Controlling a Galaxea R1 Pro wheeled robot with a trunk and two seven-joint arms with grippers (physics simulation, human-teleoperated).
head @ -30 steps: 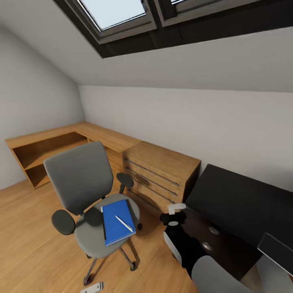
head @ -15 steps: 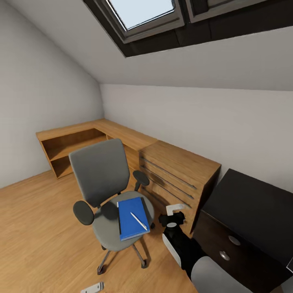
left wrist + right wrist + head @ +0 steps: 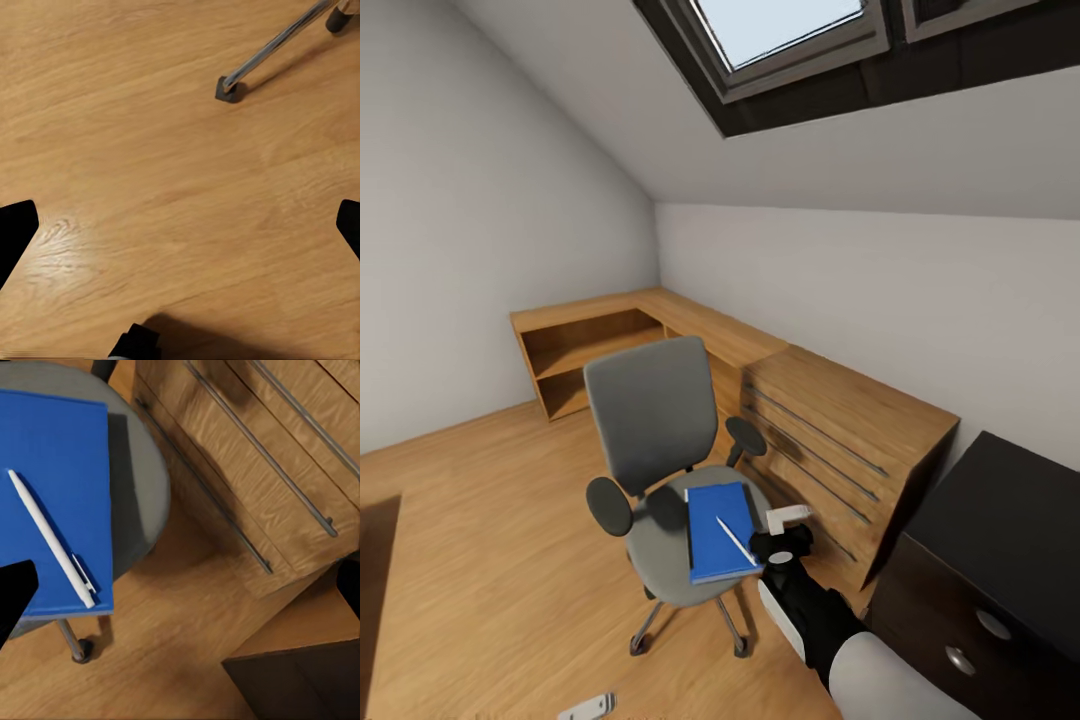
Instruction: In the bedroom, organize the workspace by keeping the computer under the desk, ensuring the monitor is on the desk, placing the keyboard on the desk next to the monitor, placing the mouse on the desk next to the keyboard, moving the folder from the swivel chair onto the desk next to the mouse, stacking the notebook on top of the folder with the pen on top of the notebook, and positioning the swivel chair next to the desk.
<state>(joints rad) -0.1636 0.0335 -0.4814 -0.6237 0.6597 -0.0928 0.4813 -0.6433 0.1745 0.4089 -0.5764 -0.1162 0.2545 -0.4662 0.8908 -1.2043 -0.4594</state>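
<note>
Pale grey walls and a sloped ceiling with a skylight (image 3: 790, 30) frame what your head camera gives you. On the oak floor (image 3: 490, 560) stands the swivel chair (image 3: 660, 470), its back toward the low oak cabinets (image 3: 620, 335) in the corner. The folder (image 3: 720, 530) lies flat on the seat with the pen (image 3: 735, 540) resting across it. Your right gripper (image 3: 788, 517) hovers just beside the folder's near edge, in front of the oak drawer chest (image 3: 840, 450), and a corner of the desk (image 3: 1010, 530) with its knobbed drawers sits at your right. Your left gripper (image 3: 588, 707) hangs low over the floor. No notebook can be made out on the chair.

Your left wrist camera looks straight down at bare planks, with one chrome leg of the chair's base (image 3: 262, 56) and its caster crossing a corner. The fingertips stand wide apart with nothing between them.

Your right wrist camera shows the folder (image 3: 56, 495) on the grey seat, the pen (image 3: 49, 536) lying loose on it, and the chest's drawer rails close by. These jaws are spread too and hold nothing.

Mind the risks: the pen is unsecured, so tilting the folder as you lift would likely roll it off onto the floor. The chair rides on casters, so a push while reaching could send it away. Your right arm is also near the chest and could clip it.
</note>
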